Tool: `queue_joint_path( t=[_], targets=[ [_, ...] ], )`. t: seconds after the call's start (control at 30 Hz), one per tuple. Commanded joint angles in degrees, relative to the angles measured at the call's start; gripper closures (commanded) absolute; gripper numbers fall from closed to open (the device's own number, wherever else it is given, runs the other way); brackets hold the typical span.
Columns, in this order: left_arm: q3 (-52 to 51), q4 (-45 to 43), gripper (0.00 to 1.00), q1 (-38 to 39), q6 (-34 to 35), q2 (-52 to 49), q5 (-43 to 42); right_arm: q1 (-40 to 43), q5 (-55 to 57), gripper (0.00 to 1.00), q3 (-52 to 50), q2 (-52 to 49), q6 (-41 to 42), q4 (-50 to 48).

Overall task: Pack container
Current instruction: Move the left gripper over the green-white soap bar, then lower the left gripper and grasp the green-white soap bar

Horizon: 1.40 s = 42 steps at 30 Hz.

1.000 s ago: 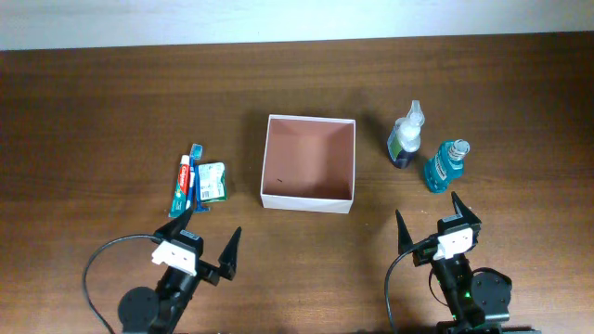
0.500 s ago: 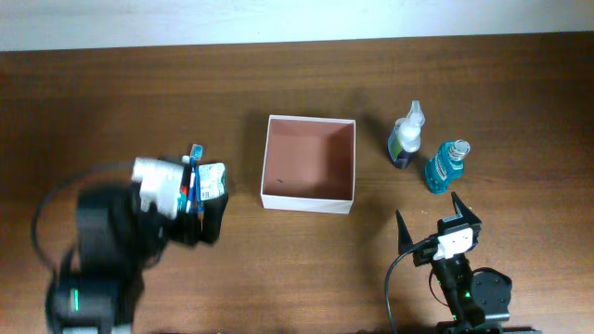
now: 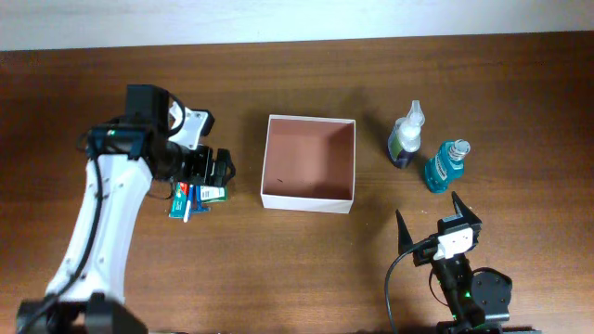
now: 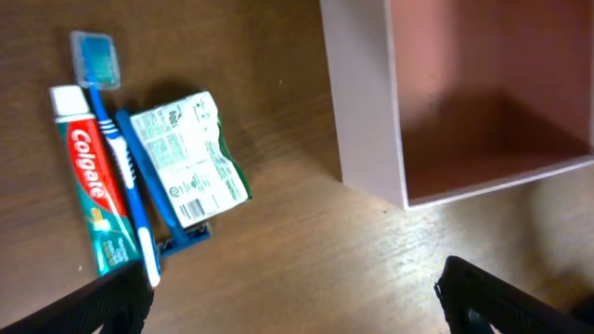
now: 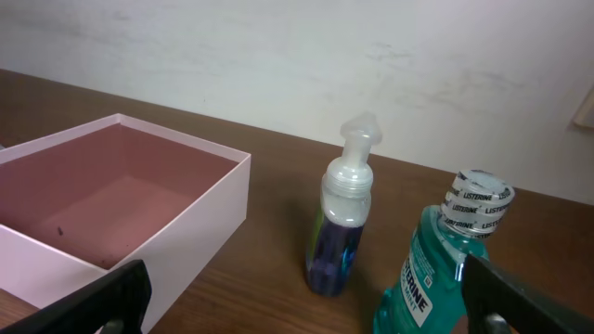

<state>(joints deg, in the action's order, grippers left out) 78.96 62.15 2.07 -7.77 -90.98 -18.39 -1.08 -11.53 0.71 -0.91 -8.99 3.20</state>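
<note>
The container (image 3: 309,199) is a square shallow box with white walls and a pinkish-brown inside, standing empty at the table's middle. My left gripper (image 3: 212,171) is open and empty, hovering over a Colgate toothpaste tube (image 4: 93,190), a blue toothbrush (image 4: 123,176) and a green packet (image 4: 190,158) just left of the container's wall (image 4: 357,102). A clear pump bottle (image 3: 406,137) and a teal Listerine bottle (image 3: 446,165) stand right of the container. My right gripper (image 3: 436,225) is open and empty, well above the table near the front edge, facing the bottles (image 5: 343,223) (image 5: 445,278).
The left arm (image 3: 97,223) stretches from the front left over the table. A pale wall (image 5: 297,56) lies behind the table's far edge. Bare wood lies in front of the container and between the two arms.
My left arm has risen from its rest at the front left and swung forward, bringing its open gripper over the toothpaste, toothbrush and packet. The right arm has not moved.
</note>
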Motion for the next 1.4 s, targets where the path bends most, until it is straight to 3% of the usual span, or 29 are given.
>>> queue_joint_path(
  t=[0.0,0.3,0.5,0.83,1.1,1.17,1.23,1.37],
  targets=[
    [1.03,-0.26,0.01,-0.26,-0.48,-3.56,0.22,0.46,0.13,0.02,-0.39,0.39,0.22,0.07],
    [1.01,-1.05,0.01,-0.26,0.07,-5.35,0.87,0.46,0.13,0.02,-0.39,0.39,0.22,0.09],
    [1.01,-1.68,0.01,-0.24,8.79,-5.62,10.60,0.46,0.13,0.01,-0.39,0.39,0.22,0.07],
    [0.63,-3.61,0.10,1.36,10.32,-5.95,10.75,0.46,0.15,0.02,-0.39,0.39,0.22,0.09],
    [0.57,-5.03,0.11,2.29,11.93,-8.63,11.30,0.46,0.13,0.02,-0.39,0.39,0.22,0.07],
    [0.57,-5.33,0.10,2.29,13.18,-9.92,12.48,0.46,0.15,0.02,-0.39,0.39,0.22,0.09],
    [0.57,-5.99,0.01,2.27,13.16,-11.08,12.44,0.46,0.13,0.02,-0.39,0.39,0.22,0.09],
    [0.57,-7.96,0.00,2.27,13.14,-12.33,12.24,0.46,0.13,0.02,-0.39,0.39,0.22,0.07]
  ],
)
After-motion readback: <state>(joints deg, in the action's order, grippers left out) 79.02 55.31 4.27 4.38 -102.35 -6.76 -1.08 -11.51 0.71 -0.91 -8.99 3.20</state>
